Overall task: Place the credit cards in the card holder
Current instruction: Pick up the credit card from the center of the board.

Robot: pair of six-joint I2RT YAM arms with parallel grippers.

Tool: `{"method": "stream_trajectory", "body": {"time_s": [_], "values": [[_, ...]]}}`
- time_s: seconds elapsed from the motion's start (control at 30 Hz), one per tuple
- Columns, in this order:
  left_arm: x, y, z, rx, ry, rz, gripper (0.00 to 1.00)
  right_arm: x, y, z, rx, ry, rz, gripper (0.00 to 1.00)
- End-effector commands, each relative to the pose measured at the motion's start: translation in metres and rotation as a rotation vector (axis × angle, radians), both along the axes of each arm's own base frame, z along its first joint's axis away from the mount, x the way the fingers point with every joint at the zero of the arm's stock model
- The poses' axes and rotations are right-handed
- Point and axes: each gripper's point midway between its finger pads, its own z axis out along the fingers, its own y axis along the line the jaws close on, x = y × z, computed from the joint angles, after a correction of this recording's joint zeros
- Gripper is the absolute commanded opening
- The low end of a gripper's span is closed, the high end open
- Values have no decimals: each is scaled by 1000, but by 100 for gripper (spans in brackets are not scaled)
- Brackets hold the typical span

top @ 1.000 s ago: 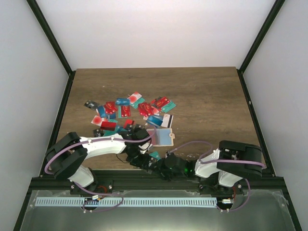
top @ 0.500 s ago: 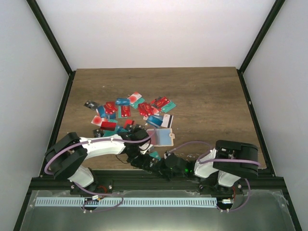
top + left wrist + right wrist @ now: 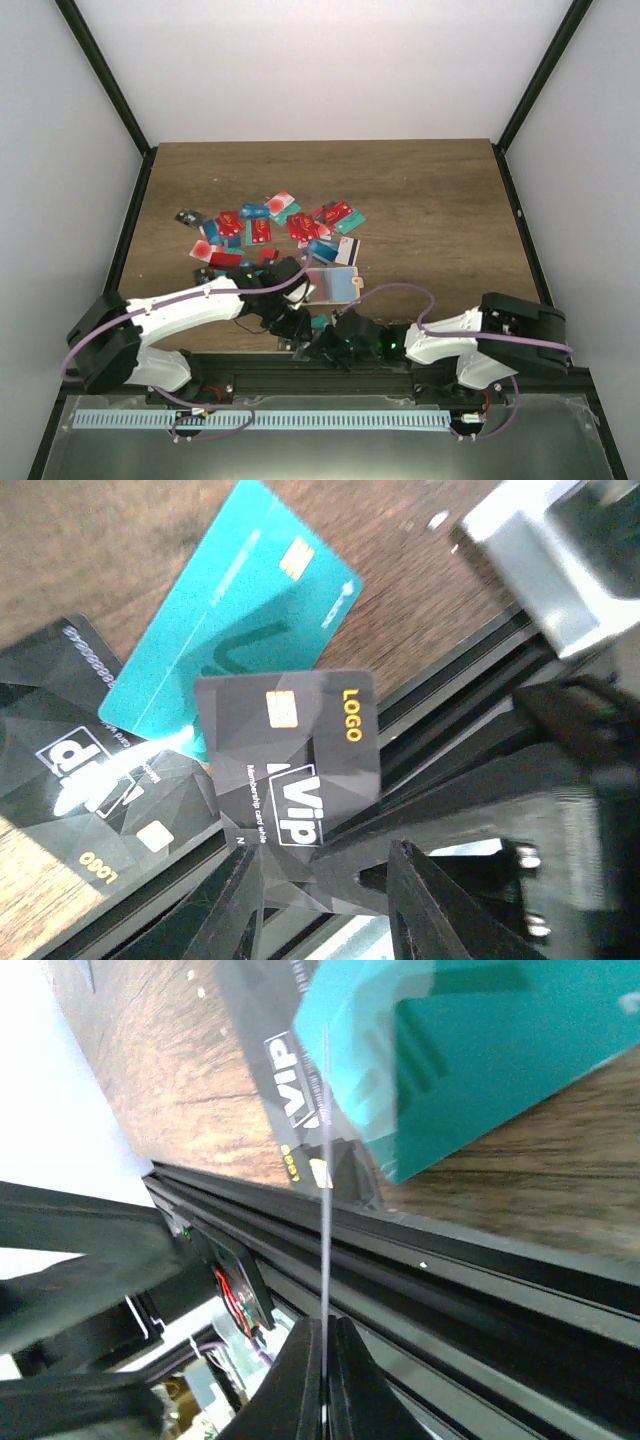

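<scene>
The tan card holder [image 3: 333, 285] with its snap tab lies open near the table's front middle. Many red, teal, blue and black credit cards [image 3: 262, 231] lie scattered behind it. My left gripper [image 3: 297, 333] is open at the front edge; in the left wrist view [image 3: 335, 920] its fingers straddle the near end of a black VIP card [image 3: 290, 760] that overhangs the rail. A teal card [image 3: 230, 630] lies just behind it. My right gripper [image 3: 322, 346] is shut on a thin card [image 3: 325, 1180], seen edge-on, beside the teal card [image 3: 480, 1050].
The black front rail [image 3: 250, 360] runs right under both grippers. Another black card [image 3: 70, 780] lies left of the VIP card. Black frame posts [image 3: 120, 220] border the table's left and right sides. Purple cables [image 3: 400, 295] loop over both arms.
The left arm has swung its elbow out to the left and its gripper has risen a little. The right arm's elbow has moved right, its gripper staying at the rail.
</scene>
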Motion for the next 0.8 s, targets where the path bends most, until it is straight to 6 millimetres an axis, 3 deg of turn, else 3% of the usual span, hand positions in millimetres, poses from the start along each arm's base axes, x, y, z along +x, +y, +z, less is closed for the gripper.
{"method": "stream_trajectory", "body": {"time_s": [0.0,0.2,0.4,0.6,0.77], "values": [[15,10,32,18,-65,70,37,-5,-2,11,-76,-70,102,1],[38,28,76,23,-148,173,38,12,16,67,-85,-262,207,1],[61,40,124,22,-230,261,40,40,23,137,-26,-455,262,1],[91,48,168,-1,-318,338,44,73,1,194,71,-592,287,1],[110,38,195,-75,-359,353,47,113,-35,219,99,-682,284,1]]}}
